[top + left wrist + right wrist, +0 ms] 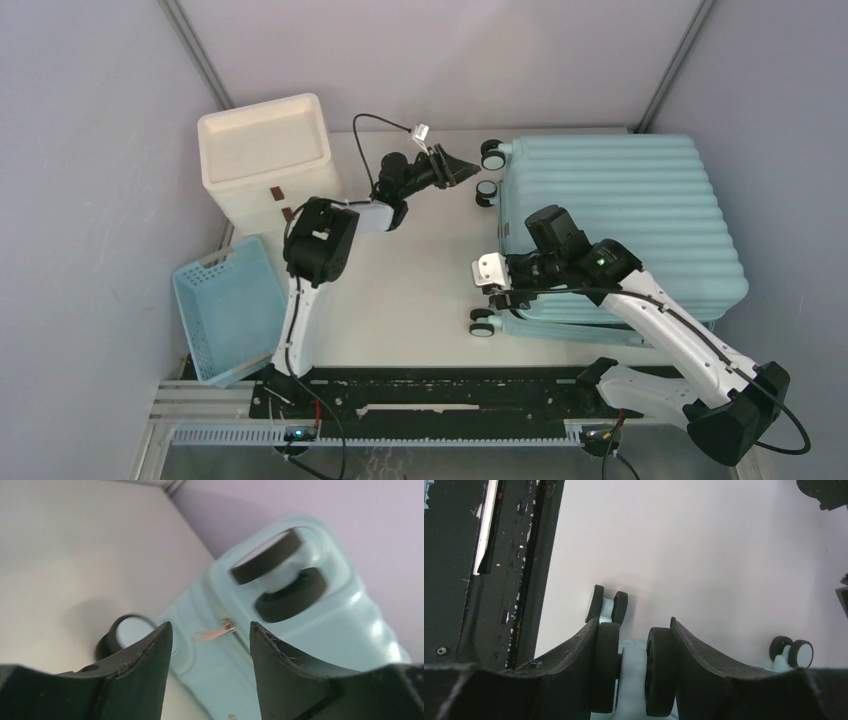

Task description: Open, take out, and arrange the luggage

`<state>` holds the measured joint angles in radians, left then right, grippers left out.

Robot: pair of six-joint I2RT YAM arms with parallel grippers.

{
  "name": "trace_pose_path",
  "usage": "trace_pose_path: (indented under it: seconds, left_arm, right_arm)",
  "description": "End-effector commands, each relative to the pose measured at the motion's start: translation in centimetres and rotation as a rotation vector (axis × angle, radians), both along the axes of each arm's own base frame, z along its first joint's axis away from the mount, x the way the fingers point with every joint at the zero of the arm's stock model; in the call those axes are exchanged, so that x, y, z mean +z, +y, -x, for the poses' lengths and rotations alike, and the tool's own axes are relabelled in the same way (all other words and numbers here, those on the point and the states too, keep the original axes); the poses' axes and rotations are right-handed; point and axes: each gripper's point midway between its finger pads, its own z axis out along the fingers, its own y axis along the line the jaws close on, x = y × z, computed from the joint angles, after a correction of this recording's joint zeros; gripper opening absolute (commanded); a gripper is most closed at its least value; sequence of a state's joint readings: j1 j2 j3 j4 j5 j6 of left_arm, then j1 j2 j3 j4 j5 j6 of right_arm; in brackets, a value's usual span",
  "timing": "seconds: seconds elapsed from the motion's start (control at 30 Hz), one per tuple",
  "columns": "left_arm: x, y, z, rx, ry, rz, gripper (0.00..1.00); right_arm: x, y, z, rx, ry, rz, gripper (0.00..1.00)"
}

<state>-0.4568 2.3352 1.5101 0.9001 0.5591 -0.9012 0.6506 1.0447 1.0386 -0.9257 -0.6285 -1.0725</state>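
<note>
The luggage (620, 215) is a large light-blue ribbed suitcase lying flat at the right of the table, wheels facing left. My left gripper (463, 171) is open and empty, just left of the far wheels (490, 155). In the left wrist view its jaws (210, 626) frame a metal zipper pull (215, 631) on the shell, without touching it, below a black double wheel (292, 592). My right gripper (503, 290) is at the suitcase's near-left corner. In the right wrist view it (634, 621) is shut on a black double wheel (606, 670) of the luggage.
A white drawer unit (268, 155) stands at the back left. A blue lattice basket (225, 310) leans at the table's left edge. A black rail (430, 395) runs along the near edge. Two more suitcase wheels (607, 605) (794, 652) stick out from the luggage's left end. Grey walls enclose the table.
</note>
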Motion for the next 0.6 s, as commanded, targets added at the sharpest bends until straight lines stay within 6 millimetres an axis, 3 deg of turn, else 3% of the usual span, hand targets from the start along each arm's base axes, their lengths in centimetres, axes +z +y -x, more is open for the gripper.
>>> trace_pose_path:
  seconds: [0.0, 0.2, 0.23, 0.33, 0.43, 0.5, 0.57]
  left_arm:
    - [6.3, -1.8, 2.2, -0.170, -0.244, 0.126, 0.63]
    - [5.9, -2.1, 2.5, -0.203, -0.234, 0.183, 0.61]
    - [6.2, -1.9, 2.5, -0.189, -0.241, 0.199, 0.61]
    - [6.3, -0.9, 2.6, -0.138, -0.240, 0.198, 0.61]
    - [7.6, 0.5, 3.1, -0.083, -0.276, 0.175, 0.61]
    - [8.1, 1.6, 3.5, -0.042, -0.292, 0.147, 0.62]
    - [7.7, 2.8, 4.0, 0.005, -0.287, 0.099, 0.62]
  right_arm:
    - [1.2, 1.2, 0.8, 0.118, -0.050, -0.055, 0.00]
    - [1.1, 1.0, 0.8, 0.108, -0.040, -0.050, 0.00]
    - [1.1, 0.9, 0.9, 0.108, -0.038, -0.049, 0.05]
    - [1.5, 1.1, 0.6, 0.096, -0.047, -0.069, 0.35]
    - [3.4, 2.3, -0.8, 0.013, -0.061, -0.149, 0.65]
    - [5.3, 3.1, -2.1, -0.074, -0.051, -0.215, 0.77]
    - [6.9, 3.7, -3.0, -0.098, -0.038, -0.242, 0.80]
